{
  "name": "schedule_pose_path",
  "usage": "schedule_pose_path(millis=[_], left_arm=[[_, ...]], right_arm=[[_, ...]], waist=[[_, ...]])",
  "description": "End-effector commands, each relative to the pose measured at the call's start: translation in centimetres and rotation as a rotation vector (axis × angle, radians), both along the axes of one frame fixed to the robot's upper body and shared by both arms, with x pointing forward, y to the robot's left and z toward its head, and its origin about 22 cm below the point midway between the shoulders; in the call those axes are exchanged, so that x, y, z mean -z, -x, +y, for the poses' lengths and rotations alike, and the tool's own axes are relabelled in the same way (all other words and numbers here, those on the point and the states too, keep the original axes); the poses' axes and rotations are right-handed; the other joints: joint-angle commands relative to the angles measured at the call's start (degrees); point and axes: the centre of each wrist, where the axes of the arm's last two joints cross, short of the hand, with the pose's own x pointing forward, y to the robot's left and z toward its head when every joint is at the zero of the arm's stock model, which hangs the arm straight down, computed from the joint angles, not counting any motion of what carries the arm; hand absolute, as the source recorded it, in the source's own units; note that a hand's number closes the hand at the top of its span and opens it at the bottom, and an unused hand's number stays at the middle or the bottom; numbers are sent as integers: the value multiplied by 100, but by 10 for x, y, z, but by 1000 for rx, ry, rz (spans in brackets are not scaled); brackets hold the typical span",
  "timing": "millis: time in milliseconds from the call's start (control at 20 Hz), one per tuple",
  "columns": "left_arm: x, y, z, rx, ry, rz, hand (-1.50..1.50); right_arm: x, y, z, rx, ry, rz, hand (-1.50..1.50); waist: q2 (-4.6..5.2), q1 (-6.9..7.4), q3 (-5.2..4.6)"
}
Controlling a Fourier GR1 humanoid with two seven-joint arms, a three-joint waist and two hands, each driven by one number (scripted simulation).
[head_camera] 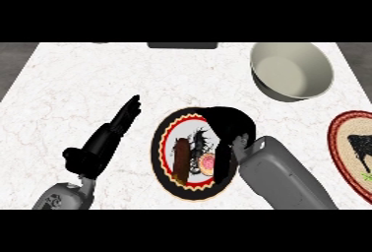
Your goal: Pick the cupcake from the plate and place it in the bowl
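The cupcake (190,161), with a brown wrapper and pink top, lies on the round patterned plate (166,147) at the counter's middle. My right hand (231,127) arches over the plate's upper right. Its thumb points down by the cupcake's right side, and the fingers arch over the plate above the cupcake. The hand hides part of the cupcake. The grey bowl (292,71) stands at the far right, well apart from the hand. My left hand (109,139) rests left of the plate with straight fingers, holding nothing.
A second patterned plate (352,152) lies at the right edge, close to my right forearm (283,177). A dark flat object (182,45) sits at the counter's far edge. Bare marble lies between the plate and the bowl.
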Motion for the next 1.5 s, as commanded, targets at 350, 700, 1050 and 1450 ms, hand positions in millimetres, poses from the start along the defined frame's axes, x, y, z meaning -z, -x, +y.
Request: schedule_pose_path(millis=[350, 700, 1050, 1450], left_arm=[[-1, -5, 9, -15, 1, 7, 0], [5, 4, 9, -7, 10, 3, 0], [-9, -4, -5, -1, 2, 16, 0], [-8, -7, 13, 6, 20, 0, 0]], right_arm=[[-22, 3, 60, 2, 180, 184, -150], [-6, 19, 54, 6, 174, 139, -150], [-6, 30, 56, 16, 190, 21, -150], [15, 51, 63, 41, 243, -62, -150]], waist=[[12, -43, 11], [21, -60, 17], [24, -69, 21], [29, -54, 19]])
